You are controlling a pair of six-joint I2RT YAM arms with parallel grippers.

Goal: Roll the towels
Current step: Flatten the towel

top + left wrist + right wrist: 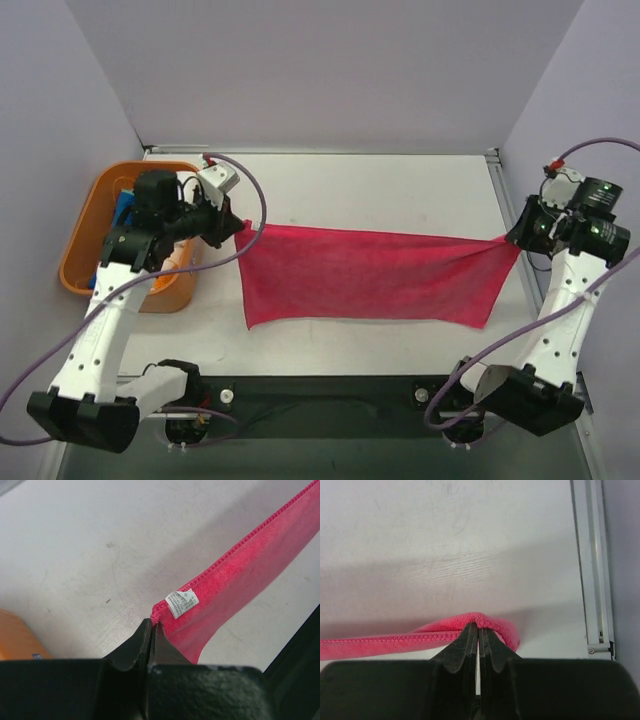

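Tension ran across the hot pink towel [370, 275], which hung stretched between your two arms over the middle of the tabletop [380, 185]. Its far edge was pulled almost straight from corner to corner and its near part sagged toward the surface, though I could not tell how much of it touched. Your left pincer [151, 622] was closed tight on the far left corner, just beside the small white label [182, 603] sewn into the hem, with only the pinch of cloth between its jaws. Your right pincer [478, 627] was clamped the same way on the opposite corner, where the hem bunched into a small fold over the tips, near the metal rail [592, 565] along the tabletop's right edge. Holding the two corners apart like that made sense as a way to draw out wrinkles and square the cloth, so I judged you were at the spreading step, with no rolling begun on this towel. The orange basket [85, 240] sat at the left edge beside your left arm, with something blue [122, 208] inside that I could not make out. The next move would likely call for lowering both corners evenly so the cloth lay flat, since lowering them unevenly could leave a skewed sheet that rolls crooked.
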